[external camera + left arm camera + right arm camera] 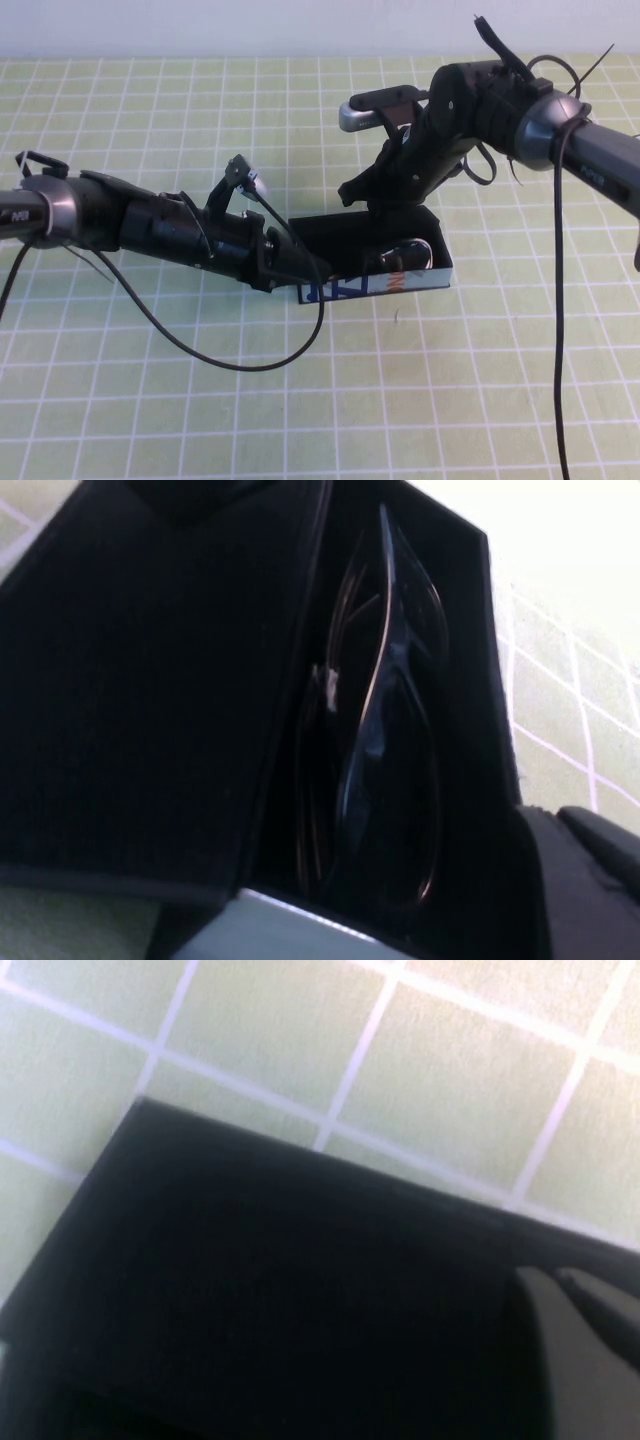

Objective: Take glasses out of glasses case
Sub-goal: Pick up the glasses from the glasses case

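Note:
The glasses case (365, 288) lies open mid-table, its pale front with blue lettering towards me. The black glasses (408, 252) lie inside it; the left wrist view shows them (390, 740) folded in the box beside the raised lid (150, 680). My left gripper (300, 270) is at the case's left end, right at the opening. My right gripper (385, 200) is at the case's back edge, shut on the lid. The right wrist view shows the lid's black outer face (300, 1280) with one finger (570, 1350) lying flat against it.
The table is a green mat with a white grid (450, 400). A black cable (240, 355) loops from the left arm over the mat in front of the case. The right arm reaches in from the far right.

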You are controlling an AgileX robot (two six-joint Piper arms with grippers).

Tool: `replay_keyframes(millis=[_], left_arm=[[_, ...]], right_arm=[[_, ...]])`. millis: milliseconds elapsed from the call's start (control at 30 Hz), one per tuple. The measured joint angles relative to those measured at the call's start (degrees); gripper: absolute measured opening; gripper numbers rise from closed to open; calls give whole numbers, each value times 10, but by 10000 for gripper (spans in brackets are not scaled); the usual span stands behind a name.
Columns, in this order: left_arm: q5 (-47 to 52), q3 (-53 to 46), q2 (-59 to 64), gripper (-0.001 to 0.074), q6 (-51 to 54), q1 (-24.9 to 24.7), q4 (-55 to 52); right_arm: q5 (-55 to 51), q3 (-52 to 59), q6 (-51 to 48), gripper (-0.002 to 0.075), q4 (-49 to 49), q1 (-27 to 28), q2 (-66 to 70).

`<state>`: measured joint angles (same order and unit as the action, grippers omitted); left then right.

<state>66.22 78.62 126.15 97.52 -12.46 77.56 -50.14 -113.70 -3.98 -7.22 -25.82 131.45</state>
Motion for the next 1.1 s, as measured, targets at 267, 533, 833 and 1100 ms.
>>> replay_keyframes(millis=[267,533,833,1100], left_arm=[[-2,-1,-12,-4,0,0,-14],[-32,-2,-61,-4,-4,0,-16],[-150,-5,-62,-4,-6,0,22],[-163,-1,-58,-4,-5,0,30]], right_arm=[[-58,-16,-55,-16,-22,0,-44],[-159,-23,-138,-16,-44,-1,-70],[-201,-13,-259,-16,-47,-41,-91],[-203,96,-307,-16,-37,-52,-150]])
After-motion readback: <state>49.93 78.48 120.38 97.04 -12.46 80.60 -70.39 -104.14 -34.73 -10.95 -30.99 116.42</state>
